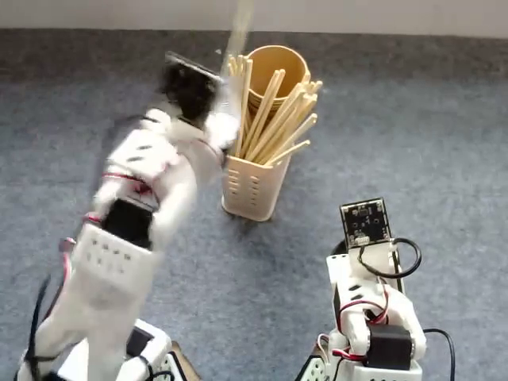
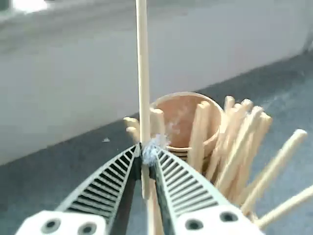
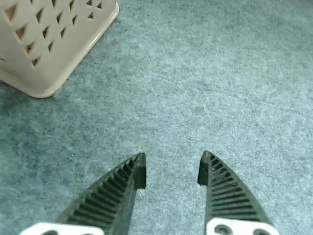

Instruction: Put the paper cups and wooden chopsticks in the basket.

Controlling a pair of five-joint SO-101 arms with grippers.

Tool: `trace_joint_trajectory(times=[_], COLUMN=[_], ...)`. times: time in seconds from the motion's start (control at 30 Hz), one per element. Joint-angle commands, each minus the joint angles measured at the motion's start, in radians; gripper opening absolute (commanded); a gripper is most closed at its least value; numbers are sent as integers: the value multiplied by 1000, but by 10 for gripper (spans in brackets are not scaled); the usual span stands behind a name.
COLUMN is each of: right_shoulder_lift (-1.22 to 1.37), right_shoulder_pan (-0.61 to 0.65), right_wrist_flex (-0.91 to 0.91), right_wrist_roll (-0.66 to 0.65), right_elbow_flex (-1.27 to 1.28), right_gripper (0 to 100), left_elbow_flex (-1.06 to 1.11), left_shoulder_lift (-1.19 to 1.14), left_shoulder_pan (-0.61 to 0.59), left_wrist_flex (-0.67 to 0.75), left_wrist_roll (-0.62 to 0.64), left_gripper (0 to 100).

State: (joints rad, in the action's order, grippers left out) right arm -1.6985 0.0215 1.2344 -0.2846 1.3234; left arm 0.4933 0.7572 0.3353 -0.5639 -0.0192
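Chopstick [image 2: 142, 73] stands upright, pinched in left claw [image 2: 146, 155] beside basket [image 1: 252, 190].

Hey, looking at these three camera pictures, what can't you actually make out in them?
- Held chopstick: upper end cut off by the left wrist view's edge; lower end hidden between the fingers of the left tool.
- Paper cups: how many are stacked, hidden in the high view by the basket wall and the other chopsticks.
- Left arm: blurred in the high view, outline unclear.
- Basket, right wrist view: one corner shows, the rest is cut off.
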Motion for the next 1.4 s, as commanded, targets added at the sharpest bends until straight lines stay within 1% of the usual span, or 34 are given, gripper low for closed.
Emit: trace_joint_trajectory(times=[0.0, 0.1, 0.3, 0.43, 0.63, 0.87, 1.0, 1.1, 1.17, 1.3, 1.37], right_shoulder_lift=[7, 7, 7, 7, 7, 7, 7, 7, 7, 8, 24], right_shoulder_pan=[7, 7, 7, 7, 7, 7, 7, 1, -27, -101, -134], right_wrist_flex=[-7, -7, -5, -4, -2, -4, -4, -4, -4, -24, -70], right_wrist_roll=[-12, -12, -12, -12, -12, -12, -12, -12, -12, -12, -9], right_elbow_flex=[-2, -2, -2, -2, -2, -2, -2, -2, -2, -5, -4], right_gripper=[187, 187, 187, 187, 187, 187, 187, 187, 187, 187, 187], left_elbow_flex=[8, 16, 79, 97, 94, 104, 102, 102, 97, 94, 94], left_shoulder_lift=[30, 28, 27, -59, -189, -114, -87, -79, -73, 10, 68], left_shoulder_pan=[88, 125, 127, 125, 122, 119, 116, 77, 65, 85, 47], left_wrist_flex=[189, 215, 218, 269, 307, 301, 255, 253, 238, 100, 44], left_wrist_roll=[46, 43, 41, 41, 41, 46, 43, 46, 46, 41, 41], left_gripper=[4, 4, 12, 75, 77, 78, 77, 77, 77, 77, 77])
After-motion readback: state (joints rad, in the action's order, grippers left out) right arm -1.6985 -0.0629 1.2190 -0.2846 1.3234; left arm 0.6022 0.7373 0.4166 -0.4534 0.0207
